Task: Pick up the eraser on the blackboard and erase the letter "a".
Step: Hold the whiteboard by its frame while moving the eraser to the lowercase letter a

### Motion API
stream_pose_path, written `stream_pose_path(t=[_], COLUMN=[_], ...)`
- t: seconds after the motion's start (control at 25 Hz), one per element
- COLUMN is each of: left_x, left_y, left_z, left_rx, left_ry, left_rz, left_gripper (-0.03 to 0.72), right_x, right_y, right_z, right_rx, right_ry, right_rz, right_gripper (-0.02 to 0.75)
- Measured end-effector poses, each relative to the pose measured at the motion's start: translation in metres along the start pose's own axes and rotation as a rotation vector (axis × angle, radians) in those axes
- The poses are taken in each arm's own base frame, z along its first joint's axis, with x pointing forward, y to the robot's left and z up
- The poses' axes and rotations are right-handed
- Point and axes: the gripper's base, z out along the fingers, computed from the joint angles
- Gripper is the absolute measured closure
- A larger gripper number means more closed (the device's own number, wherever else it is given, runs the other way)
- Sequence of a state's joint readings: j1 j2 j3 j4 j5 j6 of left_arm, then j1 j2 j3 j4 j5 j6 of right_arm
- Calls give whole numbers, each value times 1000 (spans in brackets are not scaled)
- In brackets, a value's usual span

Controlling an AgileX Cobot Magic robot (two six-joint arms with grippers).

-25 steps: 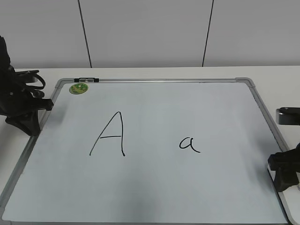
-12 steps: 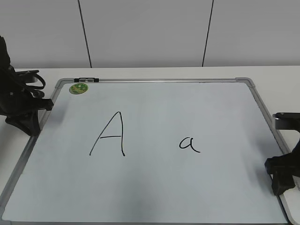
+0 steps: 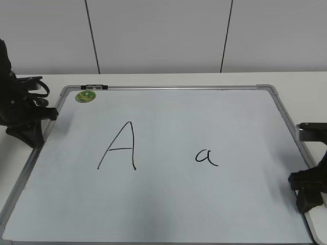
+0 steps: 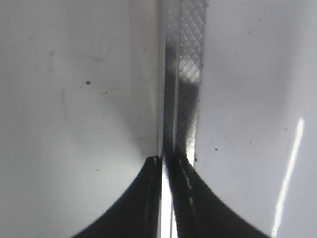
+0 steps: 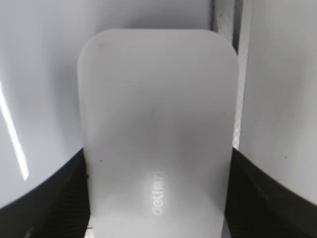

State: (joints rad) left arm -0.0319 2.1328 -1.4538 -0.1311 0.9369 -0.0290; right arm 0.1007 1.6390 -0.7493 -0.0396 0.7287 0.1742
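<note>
The white eraser (image 5: 157, 109) with small grey lettering fills the right wrist view, lying at the blackboard's right edge beside the grey frame. My right gripper (image 5: 157, 154) has a black finger against each long side of it, with no gap showing. In the exterior view this gripper (image 3: 308, 193) is low at the blackboard's (image 3: 168, 204) right edge and hides the eraser. The small letter "a" (image 3: 206, 156) is right of centre, well left of that gripper. My left gripper (image 3: 29, 133) is shut and empty over the left frame (image 4: 185, 74).
A larger capital "A" (image 3: 119, 146) is written left of centre. A round green magnet (image 3: 85, 96) sits at the board's top left corner. A black clip (image 3: 94, 87) is on the top frame. A white wall stands behind the table.
My right gripper has come down and slightly left at the board's right edge. The left arm has not moved.
</note>
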Motion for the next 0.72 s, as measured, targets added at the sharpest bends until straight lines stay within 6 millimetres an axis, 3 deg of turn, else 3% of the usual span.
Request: stream_pose_path(t=[0.24, 0.36, 0.52, 0.72], left_x=[0, 0, 0, 0], left_y=[0, 0, 0, -1], left_z=[0, 0, 0, 0], left_rx=[2, 4, 4, 6], left_ry=[0, 0, 0, 0], left_rz=[-2, -3, -3, -4], left_gripper=[634, 634, 634, 633], right_x=[-7, -29, -57, -88], right_y=[2, 11, 41, 80], right_z=[-11, -34, -45, -38], right_rx=[-2, -3, 12, 29], right_ry=[44, 34, 55, 106], right_rz=[9, -23, -118, -204], right_gripper=[219, 219, 219, 219])
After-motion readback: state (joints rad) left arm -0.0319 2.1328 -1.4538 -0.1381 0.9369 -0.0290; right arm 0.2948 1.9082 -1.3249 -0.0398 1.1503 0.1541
